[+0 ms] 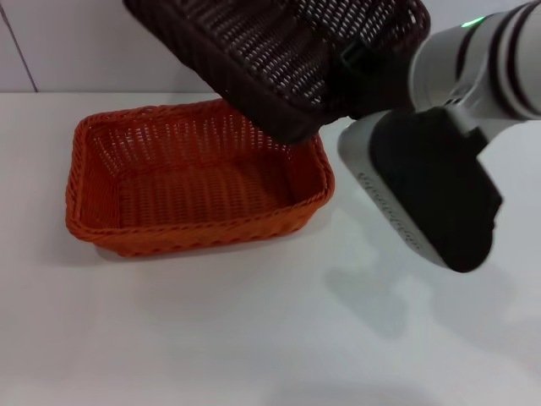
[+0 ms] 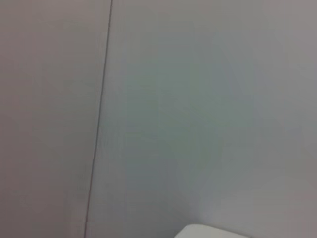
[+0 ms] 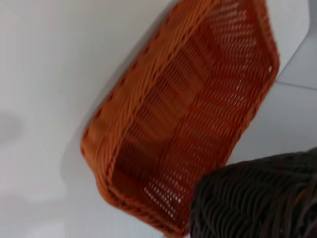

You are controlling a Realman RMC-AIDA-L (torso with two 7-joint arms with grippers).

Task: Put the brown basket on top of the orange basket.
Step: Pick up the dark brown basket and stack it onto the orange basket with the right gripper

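The orange basket [image 1: 78,182] sits upright on the white table, left of centre, with nothing in it; the right wrist view shows its rim [image 3: 130,101] too. The brown basket [image 1: 270,51] hangs tilted in the air above the orange basket's far right corner, its lowest corner just over that rim. A corner of it shows in the right wrist view [image 3: 257,198]. My right gripper [image 1: 351,66] is shut on the brown basket's right side, with the arm reaching in from the upper right. My left gripper is out of view.
The white table [image 1: 270,338] spreads in front of and to the right of the orange basket. A pale wall [image 1: 68,42] stands behind the table. The left wrist view shows a plain wall with a thin vertical seam [image 2: 99,124], and a white corner at the bottom edge.
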